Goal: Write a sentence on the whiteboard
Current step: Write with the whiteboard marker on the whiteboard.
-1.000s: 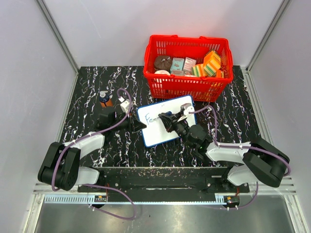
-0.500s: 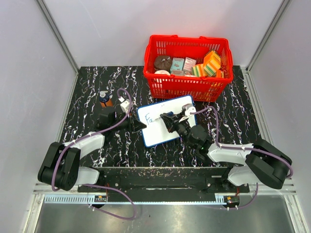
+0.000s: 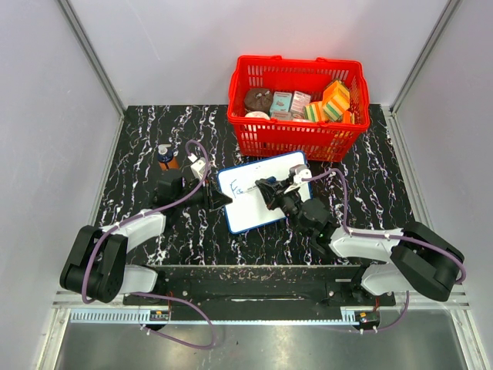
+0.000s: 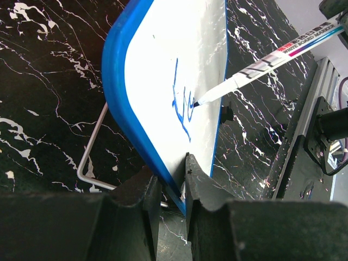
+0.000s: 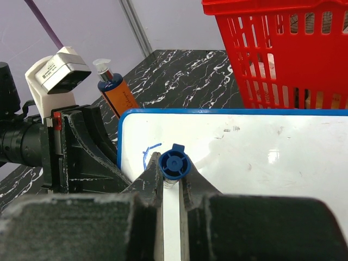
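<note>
The whiteboard [image 3: 266, 196], white with a blue frame, stands tilted on a wire stand in the table's middle. My left gripper [image 3: 218, 200] is shut on its left edge; in the left wrist view the fingers [image 4: 204, 190] pinch the blue frame [image 4: 128, 109]. My right gripper [image 3: 269, 193] is shut on a whiteboard marker [image 4: 272, 57], whose blue end cap [image 5: 174, 162] shows between the fingers in the right wrist view. The marker tip touches the board beside the sentence [image 4: 182, 103], only a blue "F" and the start of a second letter, also in the top view [image 3: 239, 186].
A red basket [image 3: 296, 135] with several packets stands behind the board. An orange bottle with a dark cap [image 3: 166, 156] stands left of the left gripper, and shows in the right wrist view [image 5: 117, 92]. The metal rail runs along the table's near edge [image 3: 254, 271].
The right gripper with the marker has shifted slightly along the board, and a second blue stroke has appeared after the "F". The left gripper has not moved.
</note>
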Robot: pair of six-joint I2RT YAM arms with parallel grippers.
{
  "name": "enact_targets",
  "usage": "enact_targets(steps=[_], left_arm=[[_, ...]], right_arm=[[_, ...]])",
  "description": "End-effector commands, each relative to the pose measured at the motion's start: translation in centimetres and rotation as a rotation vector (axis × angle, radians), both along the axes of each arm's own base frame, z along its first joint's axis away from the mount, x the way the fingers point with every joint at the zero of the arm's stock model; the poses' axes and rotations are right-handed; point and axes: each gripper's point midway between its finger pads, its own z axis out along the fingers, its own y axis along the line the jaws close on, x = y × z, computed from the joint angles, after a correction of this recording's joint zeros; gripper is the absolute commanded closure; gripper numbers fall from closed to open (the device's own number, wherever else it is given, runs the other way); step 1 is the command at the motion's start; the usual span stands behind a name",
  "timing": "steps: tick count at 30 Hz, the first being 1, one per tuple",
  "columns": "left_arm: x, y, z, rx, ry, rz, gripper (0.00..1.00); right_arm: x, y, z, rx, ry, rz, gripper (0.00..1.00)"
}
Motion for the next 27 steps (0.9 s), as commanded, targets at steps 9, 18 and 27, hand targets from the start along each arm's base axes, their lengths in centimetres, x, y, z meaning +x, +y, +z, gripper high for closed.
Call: enact_targets(steps=[9,18,27], left_arm=[[2.2,1.1,-0.6,0.099,-0.122,0.042,1.0],[2.2,1.2,-0.7,0.102,-0.121,0.046,1.0],[2.2,1.2,-0.6,0.103,-0.122,0.047,1.0]], right_arm=[[1.5,-0.4,2.4,0.028,-0.049,-0.054,1.0],[1.1,0.1,1.7,0.02,-0.035,-0.022,1.0],[0.7,-0.3,0.7,0.01,-0.016,-0.014,1.0]])
